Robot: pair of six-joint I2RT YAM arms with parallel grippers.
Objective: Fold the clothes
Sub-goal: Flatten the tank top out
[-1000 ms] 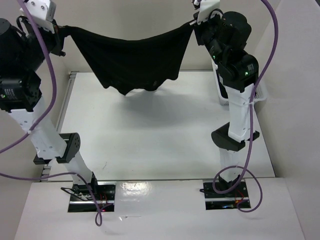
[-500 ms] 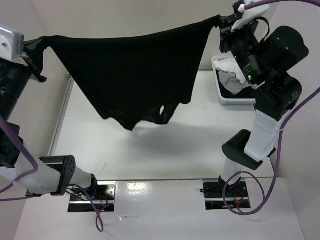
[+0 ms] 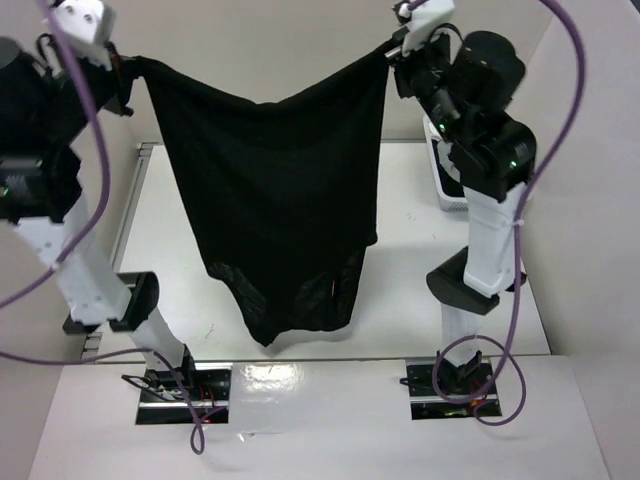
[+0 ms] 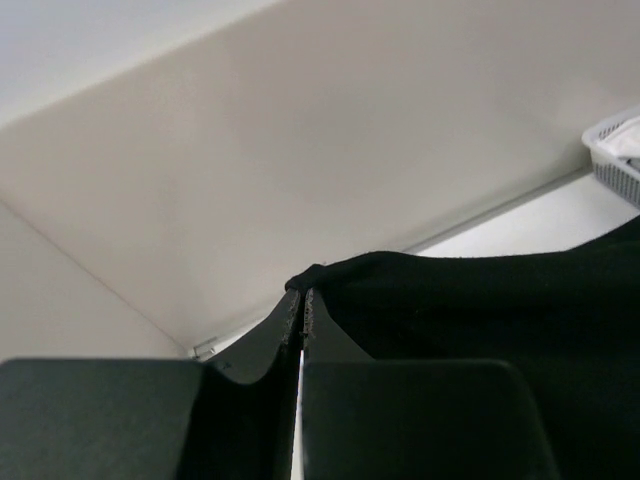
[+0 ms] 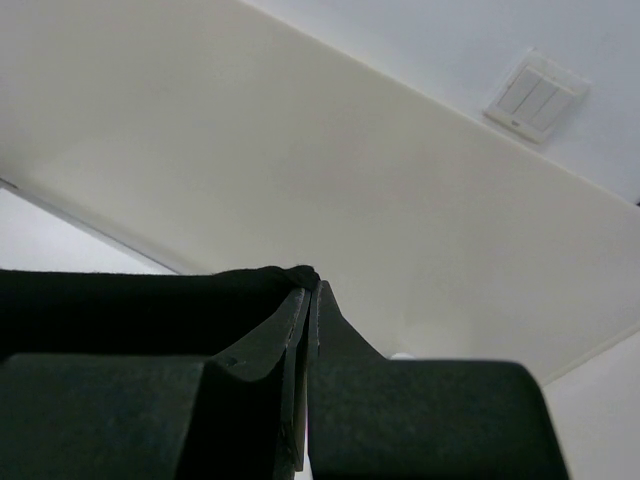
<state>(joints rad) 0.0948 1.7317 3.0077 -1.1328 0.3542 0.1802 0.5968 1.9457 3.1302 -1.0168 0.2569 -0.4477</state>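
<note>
Black fabric, the clothes [image 3: 275, 200], hangs spread in the air between the two raised arms above the white surface [image 3: 410, 290], with its upper edge sagging in the middle and its lower end tapering toward the near side. The left tool [image 3: 127, 68] is closed on the upper left corner and the right tool [image 3: 392, 50] on the upper right corner; both wrist views show the fingers pressed together with cloth pinched at the tips. A white basket [image 3: 445, 190] stands at the far right of the surface, partly hidden by the right arm.
</note>
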